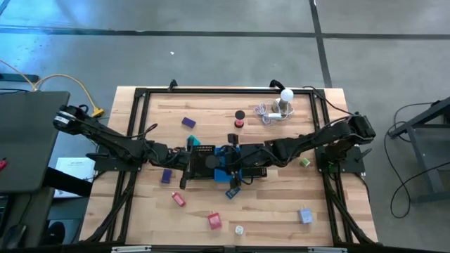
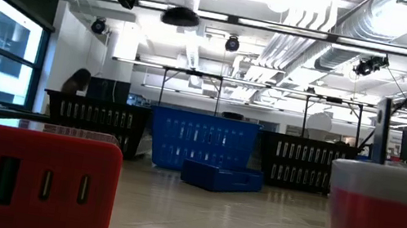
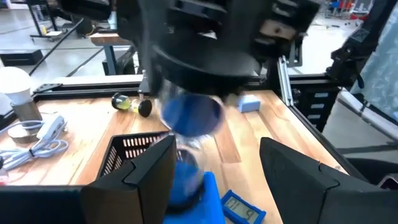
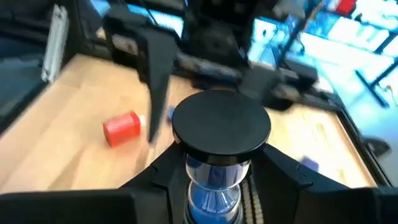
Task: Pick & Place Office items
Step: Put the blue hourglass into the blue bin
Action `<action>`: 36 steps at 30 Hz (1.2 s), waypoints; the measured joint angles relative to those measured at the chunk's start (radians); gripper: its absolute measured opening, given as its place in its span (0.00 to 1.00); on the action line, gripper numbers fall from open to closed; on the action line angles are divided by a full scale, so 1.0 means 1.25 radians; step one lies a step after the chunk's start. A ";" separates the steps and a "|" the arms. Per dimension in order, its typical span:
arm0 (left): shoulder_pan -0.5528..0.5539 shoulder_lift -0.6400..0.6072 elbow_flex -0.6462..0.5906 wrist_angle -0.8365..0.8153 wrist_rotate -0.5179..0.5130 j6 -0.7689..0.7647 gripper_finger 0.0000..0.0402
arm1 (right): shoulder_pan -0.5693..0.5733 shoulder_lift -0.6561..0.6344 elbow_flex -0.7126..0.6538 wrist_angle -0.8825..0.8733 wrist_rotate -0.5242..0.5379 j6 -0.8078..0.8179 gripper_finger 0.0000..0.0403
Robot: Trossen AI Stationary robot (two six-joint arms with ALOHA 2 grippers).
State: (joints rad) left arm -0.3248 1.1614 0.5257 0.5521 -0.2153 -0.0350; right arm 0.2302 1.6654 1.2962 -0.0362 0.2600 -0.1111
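Holding a little sand timer (image 4: 217, 168) with blue sand and a black round top, my right gripper (image 4: 214, 180) has its two fingers squeezed on the glass middle. My right arm reaches in from the right side of the table (image 1: 309, 204), and its gripper sits over the black mesh tray (image 1: 204, 160) and the blue tray (image 1: 235, 172) in the middle.

My left gripper (image 3: 217, 168) is right there too, coming in from the left side. Its two fingers (image 3: 143, 171) are spread apart, and the blue timer hangs just in front of them, blurry, over the blue tray.

Other office items lie around on the wood. A purple block (image 1: 188, 122) and a red spool (image 1: 240, 124) are near the far side. A red block (image 1: 214, 221), a smaller red block (image 1: 178, 199) and a little white cube (image 1: 240, 230) lie near the front edge. A grey-blue block (image 1: 305, 216) is at the front right, and a small green thing (image 1: 304, 162) lies by my right arm. A white bulb (image 1: 285, 98) with its coiled cable stands at the far right.
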 joint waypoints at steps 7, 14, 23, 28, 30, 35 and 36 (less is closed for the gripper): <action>-0.006 0.000 0.000 -0.013 0.000 0.001 0.56 | -0.005 -0.028 -0.001 -0.129 -0.011 0.076 0.34; -0.010 0.000 0.000 -0.014 0.000 -0.002 0.56 | -0.048 -0.028 -0.081 -0.060 -0.069 0.117 0.34; -0.010 0.000 0.000 -0.018 -0.001 0.008 0.56 | -0.123 -0.019 -0.286 0.276 -0.157 0.144 0.35; -0.010 0.000 0.000 -0.018 -0.001 0.010 0.56 | -0.139 -0.017 -0.370 0.422 -0.165 0.150 0.35; -0.010 0.000 0.000 -0.017 -0.001 0.014 0.56 | -0.139 -0.011 -0.391 0.451 -0.157 0.139 0.35; -0.009 0.000 0.000 -0.017 -0.001 0.016 0.56 | -0.139 0.029 -0.408 0.532 -0.151 0.141 0.35; -0.010 0.000 0.000 -0.017 -0.001 0.015 0.56 | -0.139 0.041 -0.405 0.545 -0.146 0.143 0.35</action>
State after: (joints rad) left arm -0.3370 1.1614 0.5259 0.5312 -0.2171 -0.0160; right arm 0.0566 1.7172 0.7897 0.6455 0.0773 0.0679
